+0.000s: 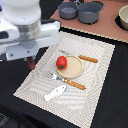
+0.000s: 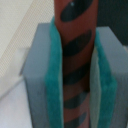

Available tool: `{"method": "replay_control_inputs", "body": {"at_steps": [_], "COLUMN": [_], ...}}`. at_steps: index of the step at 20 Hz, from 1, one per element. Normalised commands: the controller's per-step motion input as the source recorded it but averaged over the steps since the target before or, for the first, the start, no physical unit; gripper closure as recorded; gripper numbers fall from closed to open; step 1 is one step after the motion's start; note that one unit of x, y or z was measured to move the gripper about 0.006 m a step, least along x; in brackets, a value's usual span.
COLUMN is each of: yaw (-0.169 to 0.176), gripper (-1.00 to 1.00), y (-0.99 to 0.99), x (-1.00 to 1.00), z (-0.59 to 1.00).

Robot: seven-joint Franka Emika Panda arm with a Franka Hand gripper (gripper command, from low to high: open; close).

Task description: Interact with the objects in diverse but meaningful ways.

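Item: pincer (image 2: 75, 70) clamped on thin reddish-brown, dark-striped toy sausage (image 2: 75, 60), held upright between teal pads (image 2: 52, 85).

Sausage hangs just beside the striped cloth mat (image 1: 95, 95) on the black surface (image 1: 112, 112), apparently lifted for relocation. Red round toy tomato (image 1: 61, 62) sits on the tan round plate (image 1: 75, 70); white toy fish (image 1: 55, 93) lies nearby on the mat.

Between jaws: filled by the sausage (image 2: 75, 60), no room left.
Mat centre: blocked by plate (image 1: 73, 71), tomato (image 1: 61, 62), fork (image 1: 67, 81), fish (image 1: 55, 92).
Table (image 1: 107, 107) at exterior view's right: open.
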Motion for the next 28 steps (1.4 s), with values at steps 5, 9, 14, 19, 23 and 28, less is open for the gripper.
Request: {"method": "replay_control_inputs", "body": {"at_steps": [5, 9, 14, 19, 23, 28], "yaw": [-0.068, -0.040, -0.001, 0.000, 0.000, 0.000], "gripper": [1.00, 1.00, 1.00, 1.00, 1.00, -1.00], "y": [-0.22, -0.08, 0.11, 0.25, 0.22, 0.02], "x": [-0.94, -0.82, -0.09, 0.35, 0.45, 0.03], "z": [-0.64, -0.65, -0.38, 0.00, 0.09, -0.02]}}
